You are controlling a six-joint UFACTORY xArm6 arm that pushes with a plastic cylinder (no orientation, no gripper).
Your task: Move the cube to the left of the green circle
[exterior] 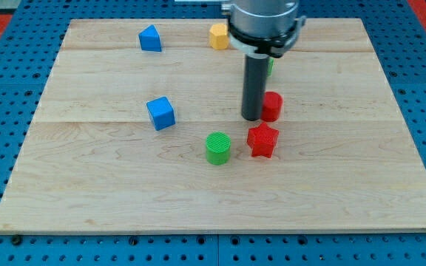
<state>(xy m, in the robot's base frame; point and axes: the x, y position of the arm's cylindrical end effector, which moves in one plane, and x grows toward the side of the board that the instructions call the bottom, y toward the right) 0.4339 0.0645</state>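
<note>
My tip (pixel 251 117) carries no claw and grasps nothing; the blue cube (pixel 160 113) sits on the surface (pixel 87 192) well toward the frame's left of it, upper left of the green circle (pixel 217 147).

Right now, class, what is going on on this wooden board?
A robot arm is pushing small blocks about with a dark rod. My tip sits just to the view's left of the red cylinder, above the red star-shaped block. The blue cube lies well off to the view's left, up and left of the green circle, and is not being touched. Another blue block and a yellow block rest near the view's top.
</note>
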